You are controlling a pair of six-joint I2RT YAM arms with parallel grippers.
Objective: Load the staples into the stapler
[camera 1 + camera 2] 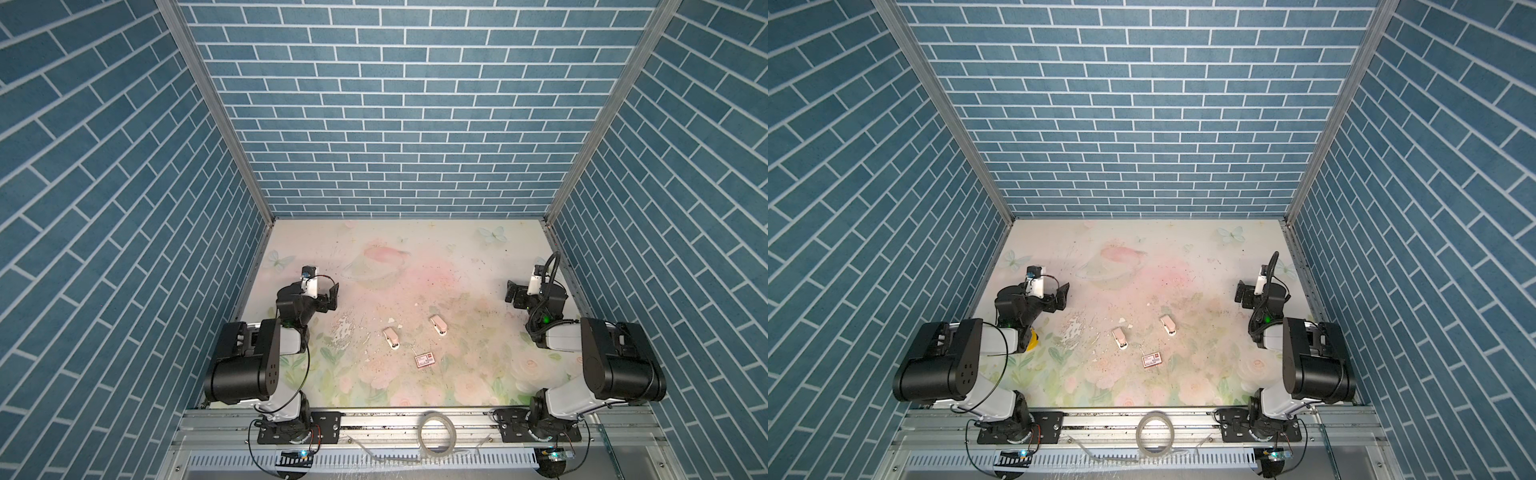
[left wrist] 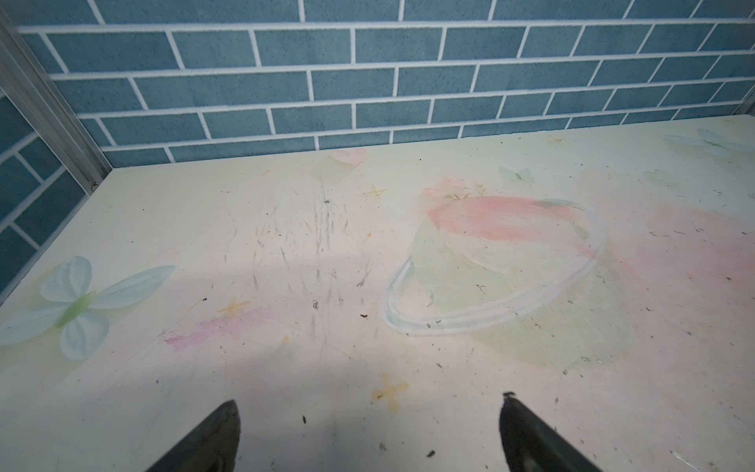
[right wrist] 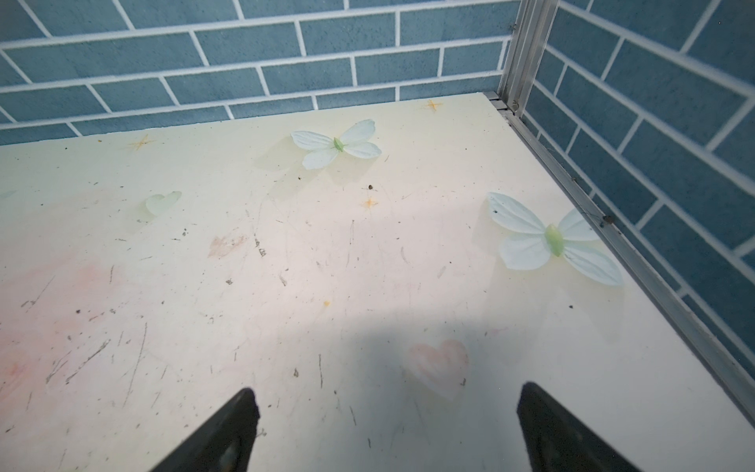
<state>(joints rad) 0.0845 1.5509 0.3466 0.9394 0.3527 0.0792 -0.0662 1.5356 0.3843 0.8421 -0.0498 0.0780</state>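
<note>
Translucent tape ring (image 1: 437,432) on rail (image 1: 374,420); pink rounded staplers (image 1: 391,337) (image 1: 438,324), scuffed mat (image 1: 415,266); left pincer (image 2: 369,412), right pincer (image 3: 388,400) agape.

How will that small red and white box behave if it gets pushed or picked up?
The small red-and-white box lies flat on the table, so it should slide, not roll or tip. It looks small and thin, so probably light and easily crushed.

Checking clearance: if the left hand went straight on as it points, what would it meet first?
No object lies ahead of the left hand: only bare table, then the brick back wall. Which comes first is unclear.
</note>
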